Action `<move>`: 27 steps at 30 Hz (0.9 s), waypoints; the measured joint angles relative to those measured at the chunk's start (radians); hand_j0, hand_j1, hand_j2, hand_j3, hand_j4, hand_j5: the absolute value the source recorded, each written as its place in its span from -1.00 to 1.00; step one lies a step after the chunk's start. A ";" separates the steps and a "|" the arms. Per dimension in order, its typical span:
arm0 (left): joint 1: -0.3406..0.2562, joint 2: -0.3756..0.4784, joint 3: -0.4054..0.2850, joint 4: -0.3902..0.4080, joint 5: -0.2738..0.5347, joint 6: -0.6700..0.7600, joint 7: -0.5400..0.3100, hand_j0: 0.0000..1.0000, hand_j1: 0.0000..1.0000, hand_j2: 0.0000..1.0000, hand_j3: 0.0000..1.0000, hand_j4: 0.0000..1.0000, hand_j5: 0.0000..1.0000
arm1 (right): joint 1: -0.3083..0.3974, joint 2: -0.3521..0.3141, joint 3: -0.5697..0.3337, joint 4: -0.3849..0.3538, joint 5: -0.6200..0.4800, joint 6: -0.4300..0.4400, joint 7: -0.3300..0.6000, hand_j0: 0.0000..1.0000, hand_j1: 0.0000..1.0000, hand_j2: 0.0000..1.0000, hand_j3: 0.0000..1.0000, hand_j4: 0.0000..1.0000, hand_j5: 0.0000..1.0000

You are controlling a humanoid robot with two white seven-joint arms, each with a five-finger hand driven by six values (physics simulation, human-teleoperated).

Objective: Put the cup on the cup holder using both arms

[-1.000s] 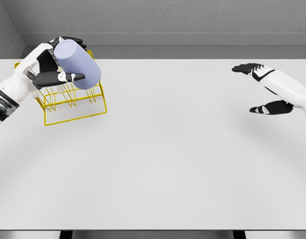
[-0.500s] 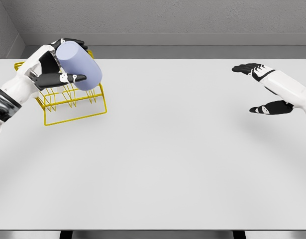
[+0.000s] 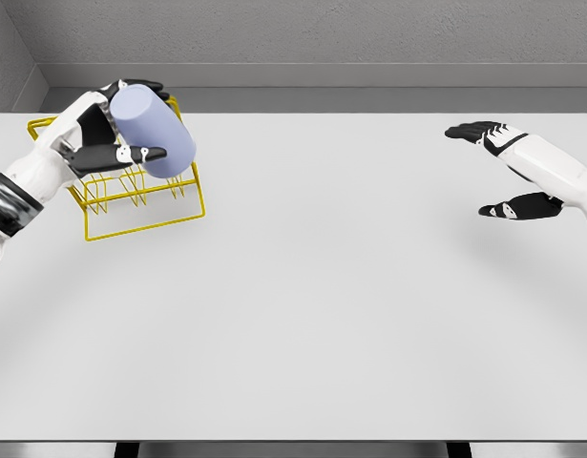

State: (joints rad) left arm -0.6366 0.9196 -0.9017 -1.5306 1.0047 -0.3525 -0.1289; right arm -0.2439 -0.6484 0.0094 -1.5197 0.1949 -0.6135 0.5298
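In the upper left of the frame the left hand (image 3: pixel 107 134) grips a pale lavender cup (image 3: pixel 155 131), its dark fingers (image 3: pixel 140 88) curled over the top of the cup and the thumb pressed along the lower side. The cup is tilted, its closed end towards the upper left and its body slanting down to the right. It hangs over the yellow wire rack (image 3: pixel 140 205), covering the rack's upper right part; whether the cup touches the wires cannot be told. The rack stands near the table's far left corner, with upright prongs inside its frame and a lower rectangular loop reaching towards the camera. The left forearm comes in from the left edge and crosses the rack's left side, hiding some of the wires there.

At the far right, well apart from the cup and rack, the right hand (image 3: pixel 508 167) hovers above the table with its fingers spread and relaxed, holding nothing.

The table (image 3: pixel 312 305) is a plain white surface filling most of the frame, with a dark edge along the bottom. Behind it runs a grey wall (image 3: pixel 322 33) with a darker strip at its base, and a second grey wall meets it in the upper left corner.
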 measured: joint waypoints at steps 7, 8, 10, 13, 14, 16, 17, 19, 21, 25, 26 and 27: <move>-0.002 0.001 0.001 0.007 -0.013 -0.001 0.005 1.00 1.00 1.00 1.00 1.00 1.00 | 0.000 -0.001 0.000 0.000 0.000 0.000 0.000 1.00 1.00 1.00 1.00 1.00 1.00; -0.003 0.001 0.002 0.008 -0.015 -0.002 0.005 1.00 1.00 1.00 1.00 1.00 1.00 | 0.002 0.000 0.000 0.000 0.000 0.000 0.000 1.00 1.00 1.00 1.00 1.00 1.00; -0.011 0.003 0.002 0.007 -0.017 -0.004 0.006 1.00 1.00 1.00 1.00 1.00 1.00 | 0.002 -0.001 0.000 0.000 0.000 0.000 0.000 1.00 1.00 1.00 1.00 1.00 1.00; -0.020 0.011 0.003 0.004 -0.020 -0.008 0.006 1.00 1.00 1.00 1.00 1.00 1.00 | 0.002 -0.001 0.000 0.000 0.000 0.000 0.000 1.00 1.00 1.00 1.00 1.00 1.00; -0.021 0.016 0.003 0.001 -0.020 -0.009 0.006 1.00 1.00 1.00 1.00 1.00 1.00 | 0.002 -0.001 0.000 0.000 0.000 0.000 0.000 1.00 1.00 1.00 1.00 1.00 1.00; -0.020 0.023 0.003 -0.005 -0.022 -0.011 0.006 1.00 1.00 1.00 1.00 1.00 1.00 | 0.002 -0.001 0.000 0.000 0.000 0.000 0.000 1.00 1.00 1.00 1.00 1.00 1.00; -0.020 0.026 0.003 -0.008 -0.023 -0.012 0.006 1.00 1.00 1.00 1.00 1.00 1.00 | 0.002 -0.001 0.000 0.000 0.000 0.000 0.000 1.00 1.00 1.00 1.00 1.00 1.00; -0.018 0.036 0.004 -0.022 -0.024 -0.020 0.006 1.00 1.00 1.00 1.00 1.00 1.00 | 0.003 -0.001 0.000 0.000 0.000 0.000 0.000 1.00 1.00 1.00 1.00 1.00 1.00; -0.017 0.046 0.004 -0.038 -0.026 -0.028 0.005 1.00 1.00 1.00 1.00 1.00 1.00 | 0.003 -0.001 0.000 0.001 0.000 0.000 0.000 1.00 1.00 1.00 1.00 1.00 1.00; -0.011 0.059 0.004 -0.063 -0.027 -0.053 0.004 1.00 1.00 1.00 1.00 1.00 1.00 | 0.005 -0.001 -0.001 0.001 0.000 0.000 0.000 1.00 1.00 1.00 1.00 1.00 1.00; 0.011 0.065 0.003 -0.072 -0.028 -0.068 0.004 1.00 1.00 1.00 1.00 1.00 1.00 | 0.005 -0.001 -0.001 0.001 0.000 0.000 0.000 1.00 1.00 1.00 1.00 1.00 1.00; 0.032 0.076 0.003 -0.082 -0.029 -0.089 0.004 1.00 1.00 1.00 1.00 1.00 1.00 | 0.005 -0.001 -0.001 0.001 0.000 0.000 0.000 1.00 1.00 1.00 1.00 1.00 1.00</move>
State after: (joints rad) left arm -0.6045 0.9957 -0.8986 -1.6128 0.9760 -0.4413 -0.1253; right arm -0.2393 -0.6495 0.0081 -1.5183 0.1949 -0.6135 0.5298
